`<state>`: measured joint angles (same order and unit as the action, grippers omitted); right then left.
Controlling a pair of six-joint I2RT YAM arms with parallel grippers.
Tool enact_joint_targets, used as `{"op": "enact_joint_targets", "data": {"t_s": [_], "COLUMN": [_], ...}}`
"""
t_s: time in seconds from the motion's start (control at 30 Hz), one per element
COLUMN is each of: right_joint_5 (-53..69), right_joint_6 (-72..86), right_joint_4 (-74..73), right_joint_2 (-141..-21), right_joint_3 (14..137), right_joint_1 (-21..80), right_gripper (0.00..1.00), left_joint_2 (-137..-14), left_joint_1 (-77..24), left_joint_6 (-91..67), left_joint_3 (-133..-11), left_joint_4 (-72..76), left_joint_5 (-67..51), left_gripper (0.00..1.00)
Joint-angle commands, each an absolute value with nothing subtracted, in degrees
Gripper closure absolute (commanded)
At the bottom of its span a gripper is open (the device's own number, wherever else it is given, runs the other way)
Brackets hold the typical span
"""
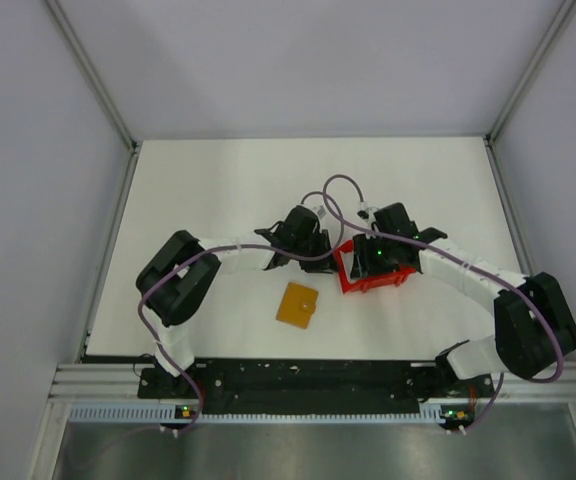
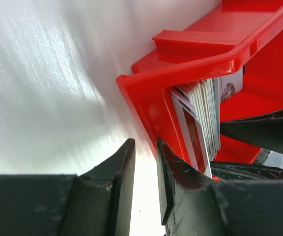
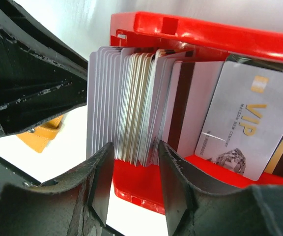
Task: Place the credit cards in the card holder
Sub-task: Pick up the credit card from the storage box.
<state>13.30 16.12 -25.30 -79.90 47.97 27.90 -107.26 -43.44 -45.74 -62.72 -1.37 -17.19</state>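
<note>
Low at the near edge of the white surface (image 1: 218,190), the left arm (image 1: 178,280) and the right arm (image 1: 528,320) bend inward toward the middle. Between them, closest to the bases, the card holder (image 1: 298,305) lies flat, an orange-brown square with a small snap on its face. Neither gripper touches it, and it sits apart from the red tray (image 1: 346,270), which stands a little farther back and to the right.

At the tray's left side hangs the left gripper (image 2: 145,145). Its black fingers (image 2: 124,172) are parted by only a narrow gap with nothing between them, just outside the tray's corner wall and over the bare surface.

Over the tray itself the right gripper (image 3: 134,147) points down with its jaws standing apart and holding nothing. Straight beyond the gap is the edge of a packed row of credit cards (image 3: 127,108), standing on edge in the tray. Whether the fingertips touch them I cannot tell. Farther along the same tray a grey-white VIP card (image 3: 244,128) with gold lettering leans against the back wall.
</note>
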Motion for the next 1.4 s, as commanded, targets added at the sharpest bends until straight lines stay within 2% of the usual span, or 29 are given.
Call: {"op": "enact_joint_targets", "data": {"t_s": [0.0,0.3,0.5,0.67,0.87,1.23,1.37], "right_joint_5": [10.81,9.76,9.84,17.56,24.08,19.70,16.00], "right_joint_6": [17.14,20.03,21.35,21.62,22.94,22.94,22.41], "right_joint_4": [-26.54,-25.58,-24.00,-19.79,-16.53,-15.91,-16.35], "right_joint_2": [-79.01,-74.36,-74.70,-77.42,-82.78,-82.80,-81.04], "right_joint_3": [49.30,51.59,49.84,47.82,47.81,47.11,46.76], "right_joint_1": [28.56,27.77,26.64,21.89,21.53,21.62,21.18], "right_gripper": [0.58,0.55,0.48,0.46,0.44,0.44,0.39], "left_joint_2": [-106.09,-104.68,-104.06,-103.89,-104.41,-105.12,-104.94], "left_joint_1": [-43.07,-43.07,-43.07,-43.15,-43.15,-43.15,-43.15], "left_joint_6": [-44.56,-44.12,-44.38,-44.47,-45.26,-45.88,-46.05], "left_joint_3": [-64.16,-63.37,-62.76,-62.40,-61.96,-61.52,-61.44], "left_joint_4": [0.26,-1.94,-1.67,-0.44,1.76,2.55,2.55], "left_joint_5": [-15.38,-15.03,-15.73,-17.05,-18.19,-18.98,-19.07], "left_gripper": [0.72,0.72,0.73,0.73,0.73,0.73,0.73]}}
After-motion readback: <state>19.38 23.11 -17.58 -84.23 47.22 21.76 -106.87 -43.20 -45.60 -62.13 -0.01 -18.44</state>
